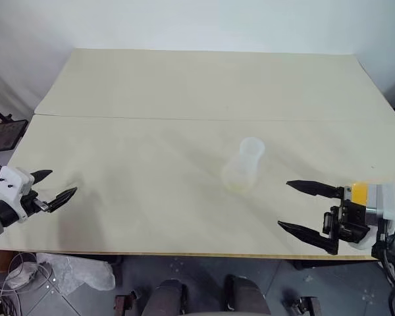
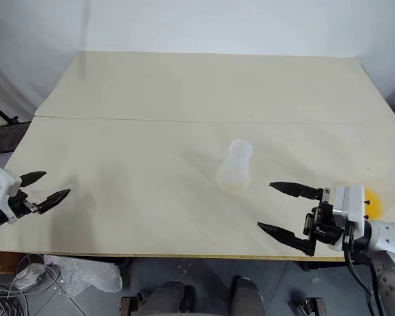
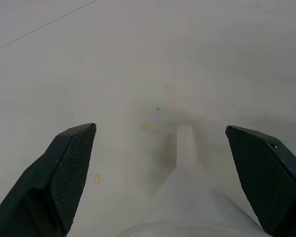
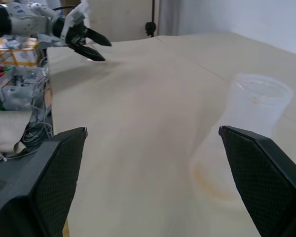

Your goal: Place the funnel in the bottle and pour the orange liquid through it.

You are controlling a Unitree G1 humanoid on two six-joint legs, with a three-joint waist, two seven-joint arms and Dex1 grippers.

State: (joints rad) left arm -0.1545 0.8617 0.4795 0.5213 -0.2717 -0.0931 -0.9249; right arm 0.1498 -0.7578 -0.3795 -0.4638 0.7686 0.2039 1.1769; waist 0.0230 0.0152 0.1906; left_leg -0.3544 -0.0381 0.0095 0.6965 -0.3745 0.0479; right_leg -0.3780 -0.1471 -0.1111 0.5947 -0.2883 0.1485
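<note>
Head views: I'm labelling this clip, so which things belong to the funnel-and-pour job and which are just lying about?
Job:
- bottle, upright mid-table
- probably the funnel, a clear cone just ahead of the open left hand
- orange liquid, behind the open right hand

Lying about:
- crumpled plastic and cables on the floor
- coloured boxes beside the table

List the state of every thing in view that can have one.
Flask: upright on the table, neck open, no funnel in it, free of both grippers.
Orange liquid: a patch showing behind the right gripper near the table's edge; its container cannot be made out.
Left gripper: open, empty.
Right gripper: open, empty, pointing toward the flask.
</note>
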